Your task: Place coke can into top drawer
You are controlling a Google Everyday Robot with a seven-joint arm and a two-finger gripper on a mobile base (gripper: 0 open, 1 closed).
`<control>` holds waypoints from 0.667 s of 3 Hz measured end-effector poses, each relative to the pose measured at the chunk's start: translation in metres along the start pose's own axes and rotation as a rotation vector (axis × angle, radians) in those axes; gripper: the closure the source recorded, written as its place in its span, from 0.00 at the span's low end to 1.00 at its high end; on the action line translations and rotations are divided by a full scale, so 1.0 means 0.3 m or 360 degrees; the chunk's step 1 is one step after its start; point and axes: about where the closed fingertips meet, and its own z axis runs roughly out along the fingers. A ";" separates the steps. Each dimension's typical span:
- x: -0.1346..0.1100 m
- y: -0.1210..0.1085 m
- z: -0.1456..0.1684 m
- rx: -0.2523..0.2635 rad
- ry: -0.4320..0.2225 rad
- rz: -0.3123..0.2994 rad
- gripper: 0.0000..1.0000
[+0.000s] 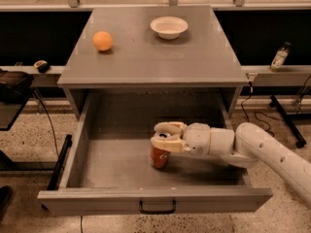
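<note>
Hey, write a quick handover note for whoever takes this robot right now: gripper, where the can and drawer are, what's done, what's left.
Gripper: inside the open top drawer, opening around the coke can near its top.
Coke can: upright, low in the drawer, about mid-width, toward the front. Cannot tell if it touches the floor.
Done: drawer open, can brought inside it.
Left: finish opening the gripper, pull the arm out.
On the cabinet top: orange ball and white bowl, not part of the job.

grey table [146, 62] bears orange ball [102, 41] and white bowl [168, 27]; gripper [163, 136] in its drawer [155, 198].
</note>
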 end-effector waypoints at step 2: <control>0.000 0.000 0.000 0.0000 0.0000 0.0000 0.27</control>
